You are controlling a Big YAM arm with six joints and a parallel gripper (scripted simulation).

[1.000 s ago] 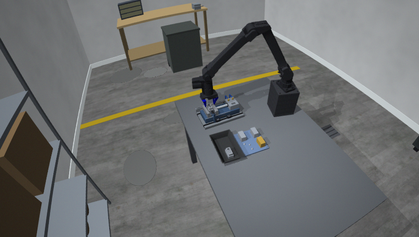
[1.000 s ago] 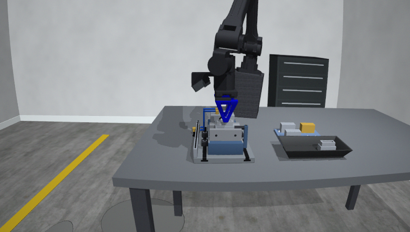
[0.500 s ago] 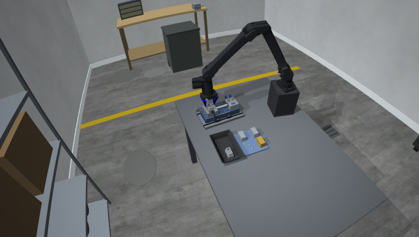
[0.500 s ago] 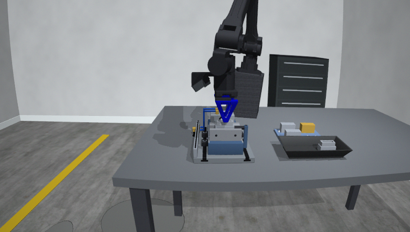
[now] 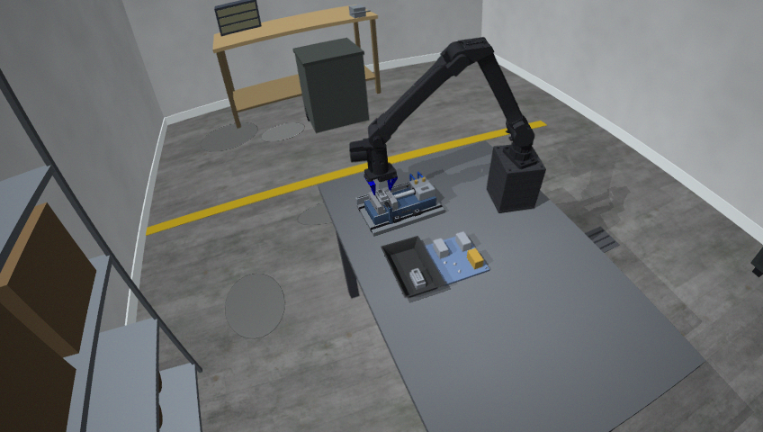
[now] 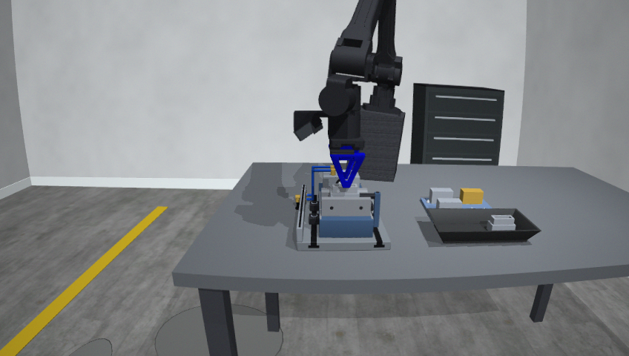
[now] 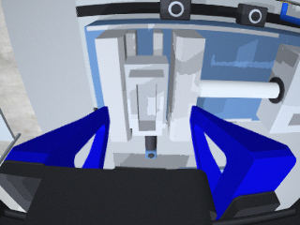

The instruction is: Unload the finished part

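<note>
The finished part, a light grey block with a pocket in its top, sits upright between the two grey jaws of the blue vise. The vise also shows in the exterior view. My gripper with blue fingers hangs straight above the part, pointing down. Its fingers stand open, one on each side of the jaws, and hold nothing. In the top view the gripper is just over the vise's left end. The dark outfeed tray lies in front of the vise and also shows in the exterior view.
A grey part lies on the tray floor. Beside the tray a blue plate carries two grey blocks and an orange block. The vise screw runs to the right. The arm's black base stands at the table's back.
</note>
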